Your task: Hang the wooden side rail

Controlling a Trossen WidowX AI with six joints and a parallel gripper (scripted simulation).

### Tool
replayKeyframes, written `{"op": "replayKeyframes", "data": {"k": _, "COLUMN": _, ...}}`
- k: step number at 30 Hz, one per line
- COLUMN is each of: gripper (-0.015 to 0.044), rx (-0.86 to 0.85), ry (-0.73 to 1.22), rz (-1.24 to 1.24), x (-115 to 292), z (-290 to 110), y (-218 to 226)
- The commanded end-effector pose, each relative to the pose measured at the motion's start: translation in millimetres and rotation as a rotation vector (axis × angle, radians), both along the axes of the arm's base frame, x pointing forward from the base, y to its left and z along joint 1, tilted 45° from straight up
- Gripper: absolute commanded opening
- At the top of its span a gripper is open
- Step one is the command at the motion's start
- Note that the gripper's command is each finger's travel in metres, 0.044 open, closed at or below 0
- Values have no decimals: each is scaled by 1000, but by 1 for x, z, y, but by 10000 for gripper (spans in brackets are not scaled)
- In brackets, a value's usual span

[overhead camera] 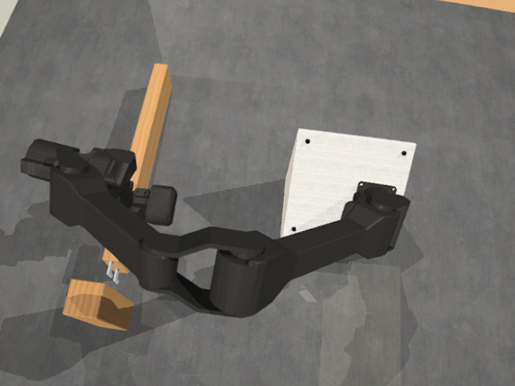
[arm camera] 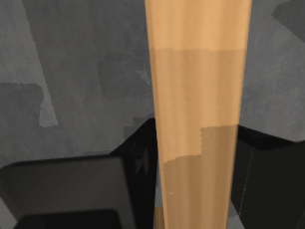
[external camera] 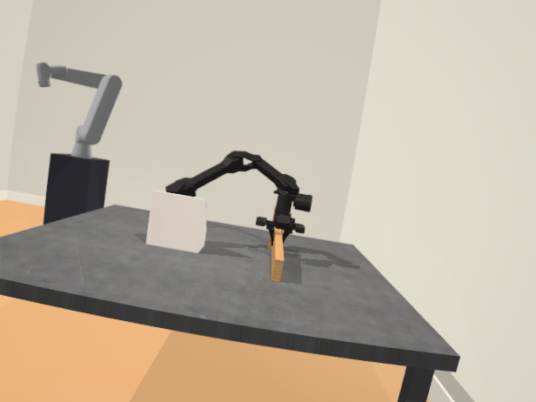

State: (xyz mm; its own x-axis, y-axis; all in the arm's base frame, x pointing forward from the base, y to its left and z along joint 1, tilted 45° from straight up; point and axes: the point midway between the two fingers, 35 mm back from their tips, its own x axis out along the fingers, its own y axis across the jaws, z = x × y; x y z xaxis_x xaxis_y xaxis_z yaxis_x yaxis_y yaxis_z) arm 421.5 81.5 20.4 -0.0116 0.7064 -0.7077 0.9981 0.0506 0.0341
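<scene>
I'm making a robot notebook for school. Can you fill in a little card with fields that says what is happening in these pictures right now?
arm: one black arm, mounted on a white block
jaws: shut on the wooden rail, gripping partway along it
rail far end: appears to rest on the grey table
hooks: two steel hooks on the rail's near end, right beside the post, not seen seated on pins
post: short wooden post, with a dark opening on one face
pins: hidden from view
background: a grey arm on a dark stand
</scene>
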Motion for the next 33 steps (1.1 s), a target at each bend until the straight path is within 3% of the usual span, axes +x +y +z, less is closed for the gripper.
{"op": "replayKeyframes", "data": {"k": 1, "gripper": 0, "rx": 1, "ry": -6, "rz": -7, "x": 2, "z": 4, "y": -2}}
{"op": "replayKeyframes", "data": {"k": 33, "gripper": 0, "rx": 1, "ry": -6, "rz": -7, "x": 1, "z": 6, "y": 1}}
